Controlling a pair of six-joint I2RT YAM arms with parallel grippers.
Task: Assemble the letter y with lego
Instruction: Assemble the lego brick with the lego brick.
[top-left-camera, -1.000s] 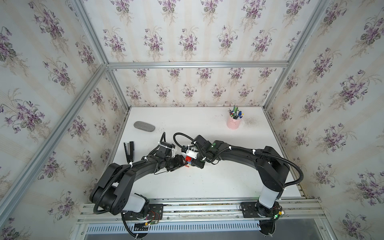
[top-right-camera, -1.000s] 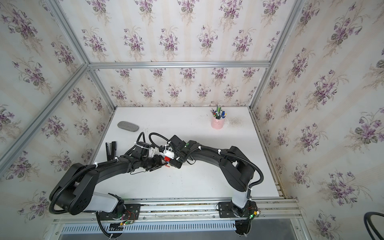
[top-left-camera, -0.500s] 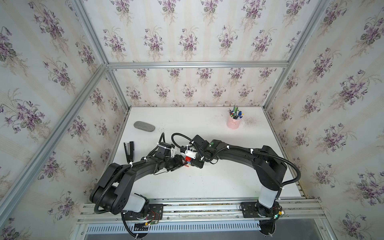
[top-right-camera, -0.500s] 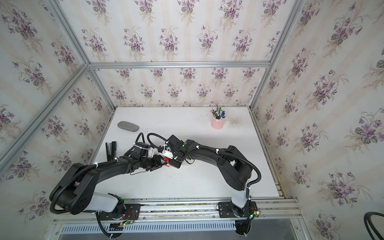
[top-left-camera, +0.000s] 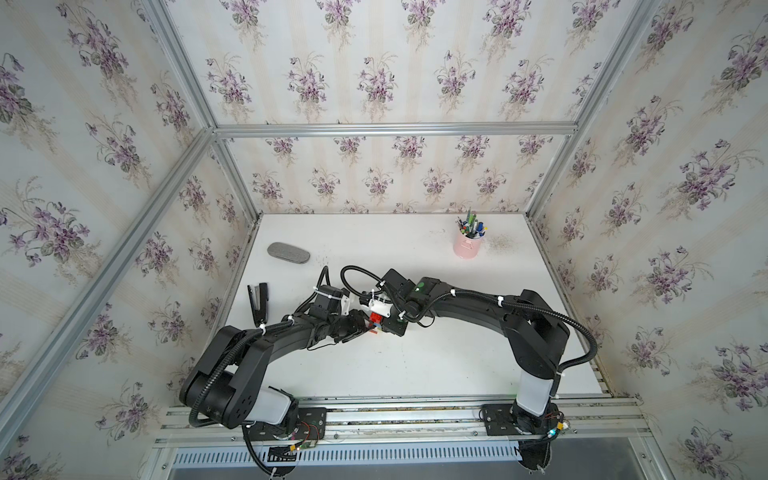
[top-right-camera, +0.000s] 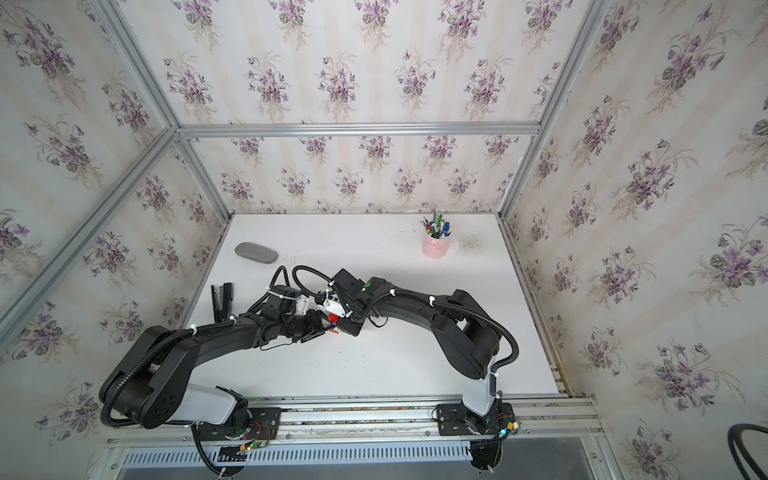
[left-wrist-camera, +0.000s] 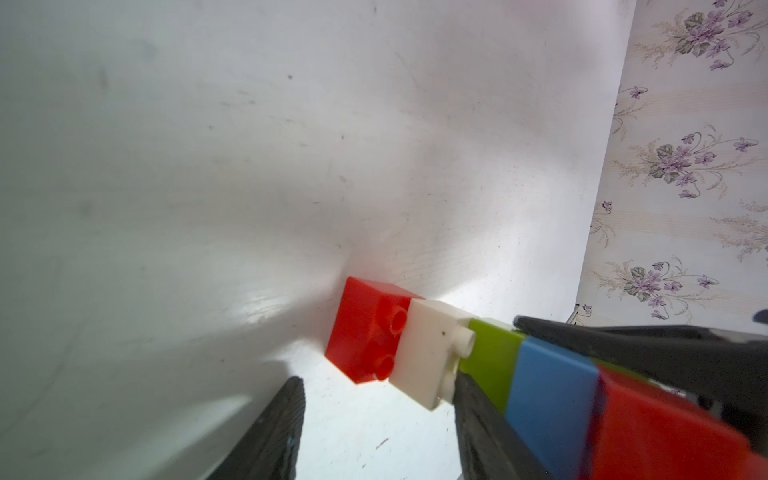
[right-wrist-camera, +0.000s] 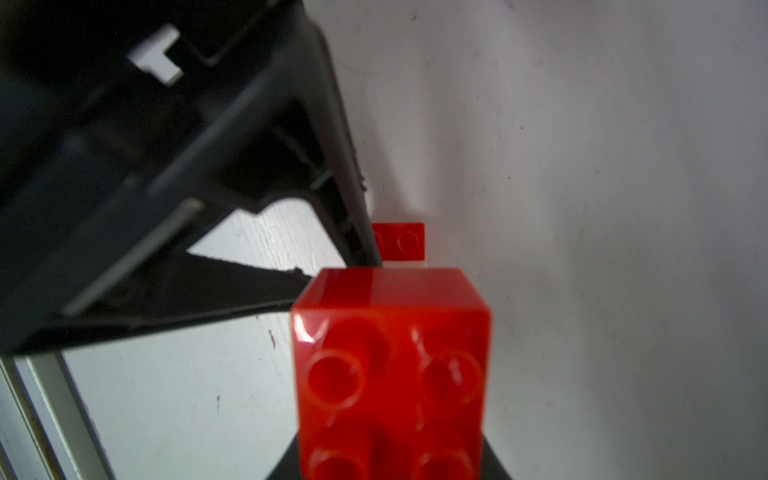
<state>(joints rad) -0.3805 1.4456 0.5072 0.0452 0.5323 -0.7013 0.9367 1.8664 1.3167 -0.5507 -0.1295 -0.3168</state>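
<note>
The right arm has edged leftward; the right pincer clamps the letter y low over the surface. The left pincer, jaws apart at its tail, should square up before closing.

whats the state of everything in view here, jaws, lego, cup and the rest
lego y: bricks joined, gripped at a red end
right gripper: jaws shut on the lego y
left gripper: jaws open, at the lego y's tail
pink pen cup: upright, pens in it
black stapler: lying down, untouched
grey oval case: lying flat, untouched
</note>
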